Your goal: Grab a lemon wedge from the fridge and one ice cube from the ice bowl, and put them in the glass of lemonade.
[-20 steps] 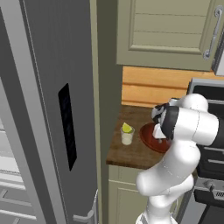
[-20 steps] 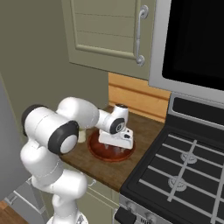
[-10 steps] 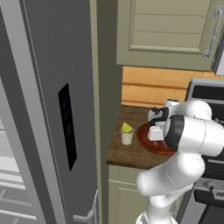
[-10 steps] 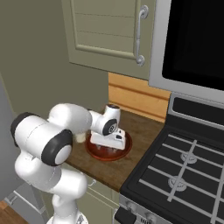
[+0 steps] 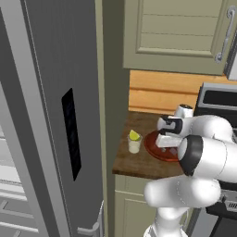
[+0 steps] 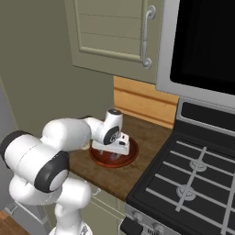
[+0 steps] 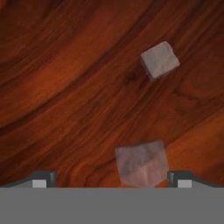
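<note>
End effector [image 7: 112, 180], now lowered into the bowl [image 5: 155, 149], is standing wide, straddling an ice cube [image 7: 142, 164] toward 3 o'clock; grasp pending.

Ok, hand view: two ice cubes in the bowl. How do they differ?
The near ice cube sits low in the hand view, between the open tool's fingertips, nearer the right one; the far ice cube lies well beyond them, upper right. The near one looks larger and more see-through, the far one smaller and more solid grey. Both are pale, blocky cubes resting loose on the ice bowl's reddish-brown floor, untouched.
</note>
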